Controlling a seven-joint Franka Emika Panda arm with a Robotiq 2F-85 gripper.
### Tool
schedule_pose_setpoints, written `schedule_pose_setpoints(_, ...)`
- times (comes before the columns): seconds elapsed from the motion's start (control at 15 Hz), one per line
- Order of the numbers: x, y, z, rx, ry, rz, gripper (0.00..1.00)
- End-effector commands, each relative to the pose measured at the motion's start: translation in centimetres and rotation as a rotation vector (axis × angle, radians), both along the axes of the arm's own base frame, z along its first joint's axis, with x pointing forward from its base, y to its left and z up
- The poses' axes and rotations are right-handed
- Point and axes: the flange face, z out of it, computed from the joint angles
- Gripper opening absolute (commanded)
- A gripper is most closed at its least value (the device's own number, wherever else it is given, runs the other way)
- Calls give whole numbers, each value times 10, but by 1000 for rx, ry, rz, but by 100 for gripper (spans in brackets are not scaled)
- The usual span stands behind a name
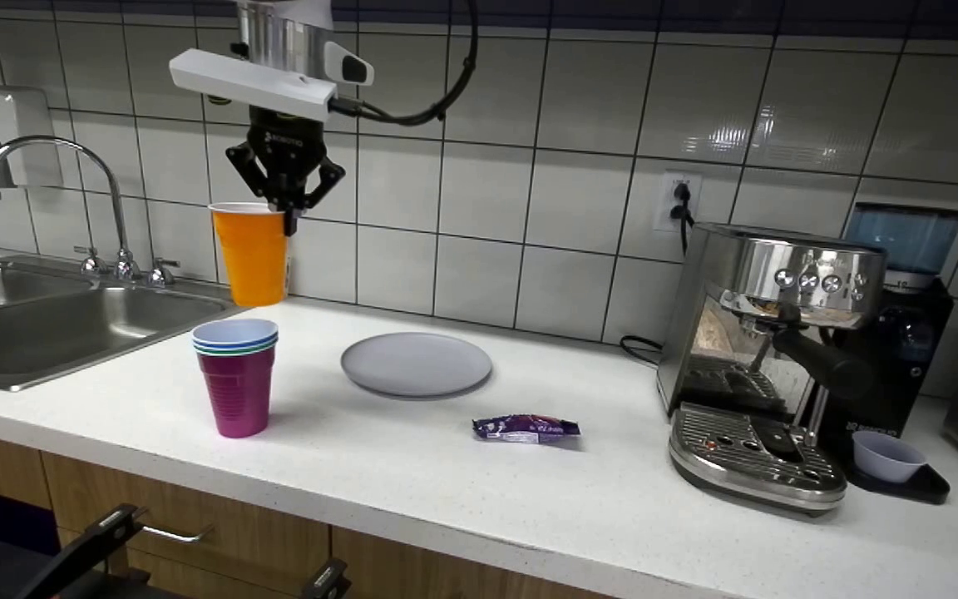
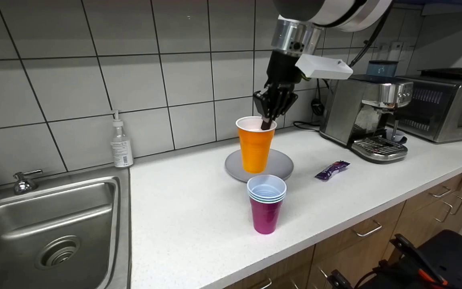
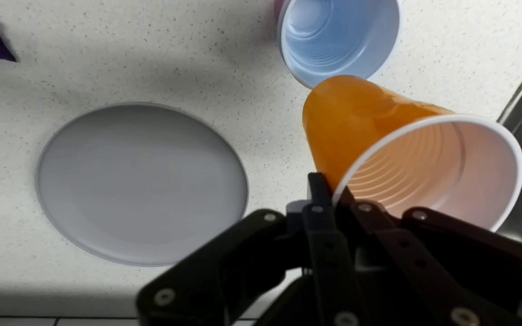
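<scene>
- fingers (image 3: 318,186): drawn together, pinching the orange cup (image 1: 250,259) by its rim; only the thin wall btwn them; 1 finger inside, 1 outside, per wrist view
- orange cup: up in the air over the table (image 1: 396,478); mouth up, approx. upright; pale ribbed interior
- stack (image 1: 235,391): cups of mixed colours nested, purple one at bottom, mouth up, standing on table; several rims showing, exact no. can't tell; top one light blue inside; orange cup's base just above, slim gap btwn in both exterior views; in wrist view that base hides a bit of the stack's rim
- plate (image 2: 282,162): grey, round, flat on table; near stack, not touching; partly behind the orange cup in an exterior view
- packet (image 1: 526,428): purple, lying btwn plate & machine (image 1: 724,358), apart from both
- machine: steel, espresso type; outlet (image 1: 678,201) w/ black plug on wall behind; grinder (image 1: 916,341) & small bowl (image 1: 889,456) beside it; oven (image 2: 455,116) beyond
- sink (image 2: 123,224): steel, set in table, w/ tap (image 1: 118,212); soap bottle (image 2: 122,148) at rear corner by tiled wall (image 1: 462,175); dispenser (image 1: 26,137) on wall
- below: wood drawers (image 1: 263,541); dark gear (image 2: 451,261) in foreground, cropped, can't tell what
</scene>
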Motion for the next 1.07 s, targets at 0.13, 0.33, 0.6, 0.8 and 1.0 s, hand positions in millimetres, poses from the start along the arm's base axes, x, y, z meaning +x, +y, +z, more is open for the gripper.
schedule_pose_setpoints(0.13, -12, -3, 7, -35, 19, 64, 1)
schedule_pose_setpoints(0.33, -16, -2, 8, -44, 23, 86, 1)
schedule_pose_setpoints(0.6, -26, -3, 12, -49, 25, 120, 1)
schedule_pose_setpoints(0.8, -32, -2, 14, -52, 25, 139, 1)
schedule_pose_setpoints(1.0, -38, -1, 11, -67, 23, 149, 1)
